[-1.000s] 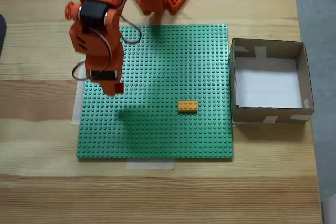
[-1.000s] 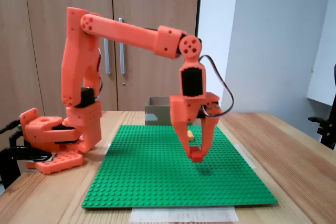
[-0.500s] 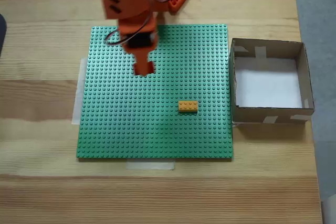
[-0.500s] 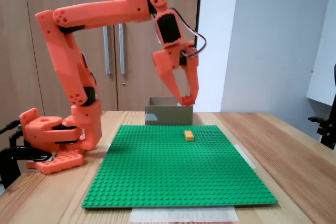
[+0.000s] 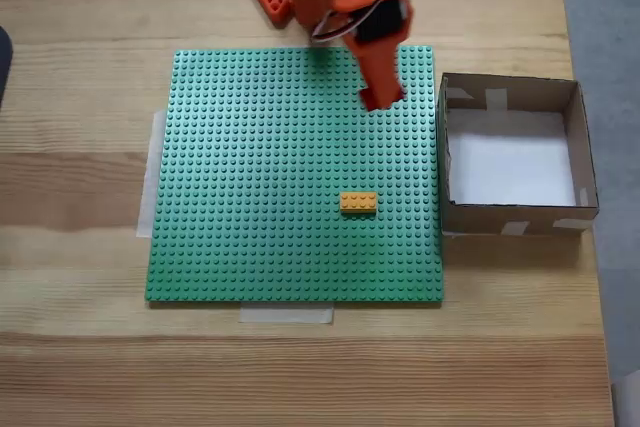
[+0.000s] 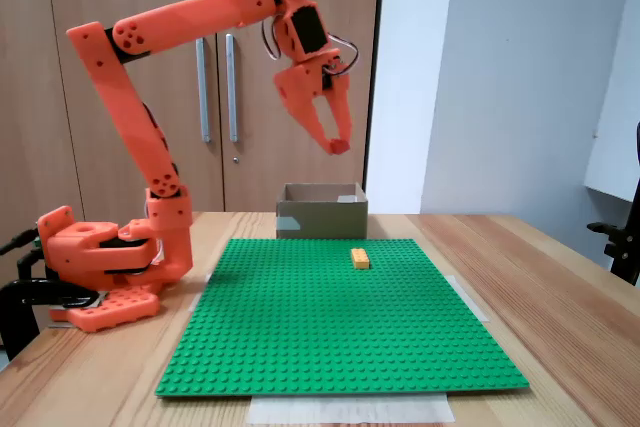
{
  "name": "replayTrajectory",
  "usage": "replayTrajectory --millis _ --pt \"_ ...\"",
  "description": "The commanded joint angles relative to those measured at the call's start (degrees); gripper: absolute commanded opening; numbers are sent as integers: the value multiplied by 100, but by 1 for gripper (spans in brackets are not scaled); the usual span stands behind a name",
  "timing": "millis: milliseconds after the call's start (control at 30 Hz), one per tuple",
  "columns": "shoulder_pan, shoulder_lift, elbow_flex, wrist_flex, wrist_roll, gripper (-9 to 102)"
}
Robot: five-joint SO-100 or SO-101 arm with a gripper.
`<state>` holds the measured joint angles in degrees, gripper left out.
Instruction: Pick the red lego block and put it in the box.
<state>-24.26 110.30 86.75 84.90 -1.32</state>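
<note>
The small red lego block is pinched at the fingertips of my orange gripper, which is shut on it. In the side fixed view the gripper hangs high in the air with the red lego block at its tip, above and in front of the box. From above, the gripper hovers over the far right part of the green baseplate, just left of the box. The brown cardboard box has a white inside bottom, and nothing shows in it.
An orange-yellow brick sits on the baseplate near its right edge, also seen in the side view as the brick. The arm's base stands at the back of the wooden table.
The arm rose from the left of the baseplate and swung right toward the box, carrying the red block high in the air. The orange-yellow brick has stayed put.
</note>
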Motion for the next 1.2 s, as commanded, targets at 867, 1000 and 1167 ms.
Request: replayTrajectory --millis 867,1000,1167 --pt "-2171 -1635 -105 -1881 554 -1" --pt "-2162 -2127 -492 -1881 624 -1" --pt "-2153 -2637 -800 -1995 598 -1"
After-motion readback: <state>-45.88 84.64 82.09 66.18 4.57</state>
